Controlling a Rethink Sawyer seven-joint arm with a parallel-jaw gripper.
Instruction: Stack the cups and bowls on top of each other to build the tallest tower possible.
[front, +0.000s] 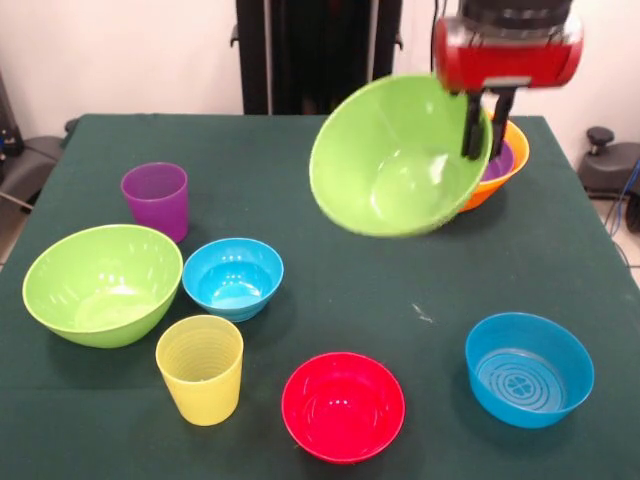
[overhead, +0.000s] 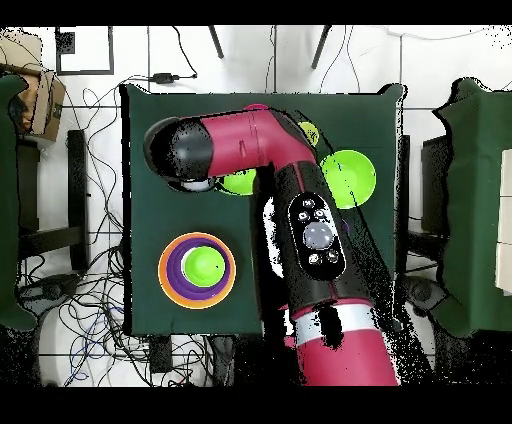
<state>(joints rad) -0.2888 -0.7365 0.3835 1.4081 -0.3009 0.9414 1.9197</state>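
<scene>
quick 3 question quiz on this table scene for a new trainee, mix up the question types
1. True or false: the end effector holds a lime green bowl tilted in the air.
2. Which bowl forms the base of the tower? A) pink-red B) orange C) blue
3. Fill in: the cup beside the pink-red bowl is pale ____.

Key: 1 true; 2 B, the orange bowl; 3 yellow, the yellow cup.

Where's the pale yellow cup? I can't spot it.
Front view: yellow cup stands near the front edge, left of the red bowl, below the small blue bowl.
</scene>
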